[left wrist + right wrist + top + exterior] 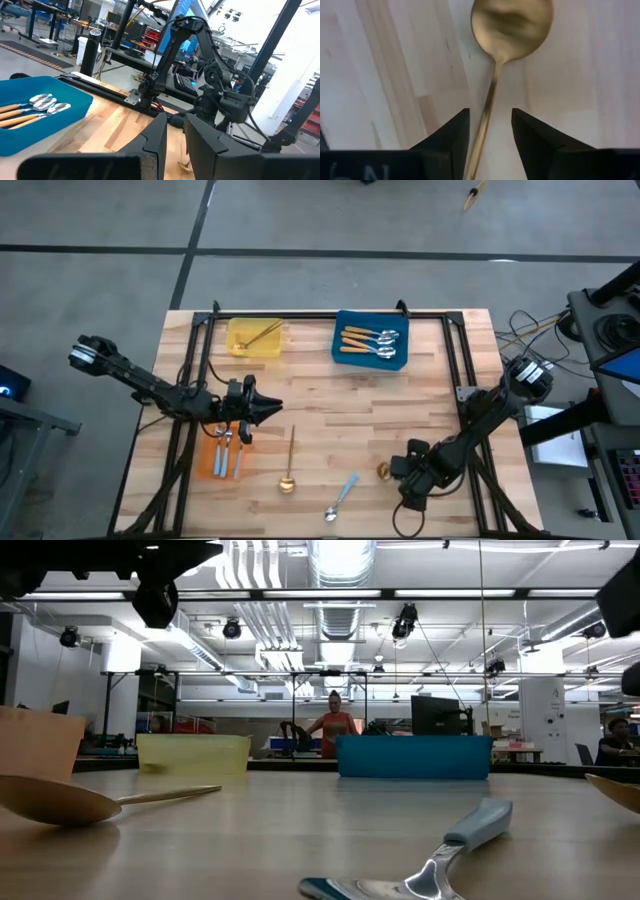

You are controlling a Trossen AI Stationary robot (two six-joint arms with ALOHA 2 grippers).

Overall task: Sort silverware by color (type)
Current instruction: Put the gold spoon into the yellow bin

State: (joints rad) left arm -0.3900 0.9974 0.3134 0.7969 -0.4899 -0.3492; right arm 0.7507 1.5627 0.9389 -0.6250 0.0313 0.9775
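Tabletop [330, 420] mid-span bare — right gripper [490, 131] straddles gold spoon [506, 37].

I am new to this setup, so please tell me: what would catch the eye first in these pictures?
The right gripper sits low near the table's front right, fingers open around a gold spoon's handle. At the back stand a yellow tray and a blue tray holding orange-handled spoons. The left gripper hovers beside the orange tray.

Robotics lab: exposed ceiling ducts [340, 565], workbenches, monitor [437, 715], metal frames.
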